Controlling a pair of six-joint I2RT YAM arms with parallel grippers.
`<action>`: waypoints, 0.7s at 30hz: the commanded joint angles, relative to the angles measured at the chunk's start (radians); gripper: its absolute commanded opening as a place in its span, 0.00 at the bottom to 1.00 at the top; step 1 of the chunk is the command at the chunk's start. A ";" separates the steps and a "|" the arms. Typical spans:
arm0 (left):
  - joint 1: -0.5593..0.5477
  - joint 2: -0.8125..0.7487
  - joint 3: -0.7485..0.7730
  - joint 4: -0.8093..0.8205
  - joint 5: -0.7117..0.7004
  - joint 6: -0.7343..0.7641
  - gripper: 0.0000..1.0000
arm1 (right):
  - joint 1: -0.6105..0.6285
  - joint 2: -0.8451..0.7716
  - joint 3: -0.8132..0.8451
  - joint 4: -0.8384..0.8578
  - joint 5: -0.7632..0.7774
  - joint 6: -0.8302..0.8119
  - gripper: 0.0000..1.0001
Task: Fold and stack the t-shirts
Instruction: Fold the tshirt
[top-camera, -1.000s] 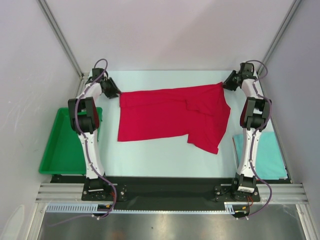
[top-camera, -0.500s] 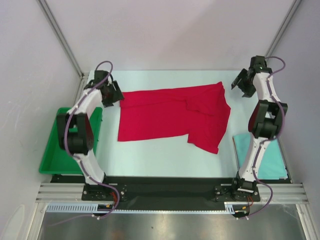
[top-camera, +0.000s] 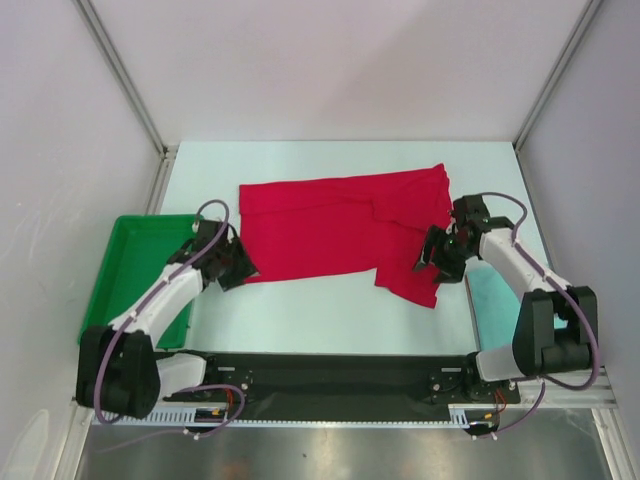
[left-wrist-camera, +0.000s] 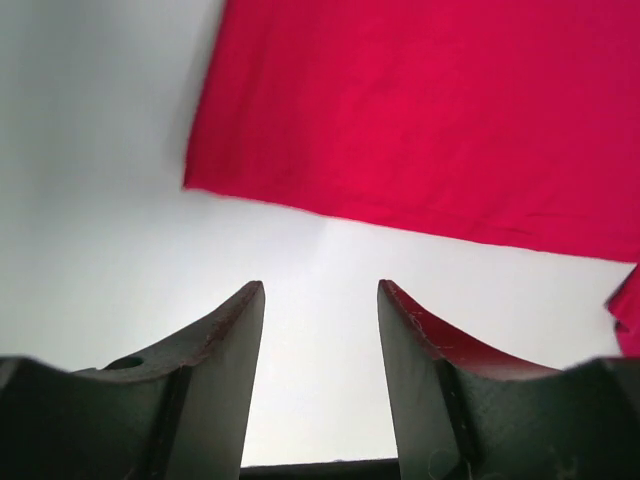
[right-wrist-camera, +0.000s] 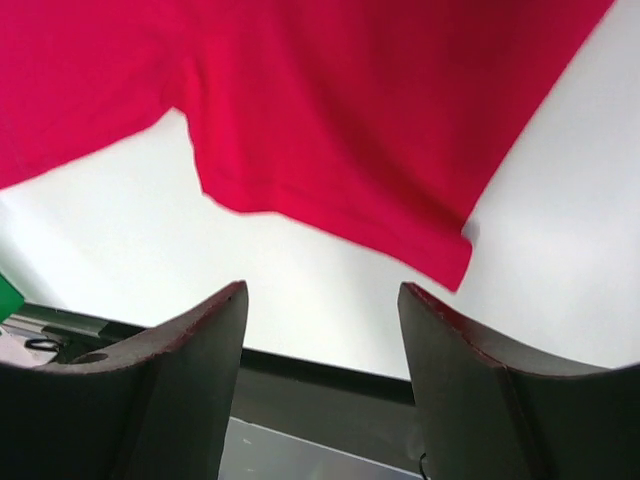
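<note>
A red t-shirt (top-camera: 330, 235) is lying flat right of the green tray (top-camera: 120, 270). The left gripper (top-camera: 235, 268), beside the tray, and the right gripper (top-camera: 440, 262), farther off, are hovering half-open and empty. This is limp, light cloth, so pinching the hem corners is looking best.

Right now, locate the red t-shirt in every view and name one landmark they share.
Top external: red t-shirt spread flat at centre.
Left wrist: upper right, its corner above the left pincer.
Right wrist: across the top, sleeve corner above the right pincer.
Shared landmark: the white table along its near hem.
</note>
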 joint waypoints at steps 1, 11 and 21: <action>0.005 -0.091 -0.061 0.010 -0.095 -0.166 0.54 | -0.002 -0.158 -0.010 -0.039 -0.067 -0.041 0.67; 0.065 -0.030 -0.089 -0.015 -0.199 -0.318 0.55 | 0.000 -0.298 -0.093 -0.072 -0.081 -0.069 0.68; 0.111 0.140 -0.085 0.101 -0.146 -0.310 0.42 | 0.020 -0.197 -0.001 -0.055 -0.089 -0.078 0.68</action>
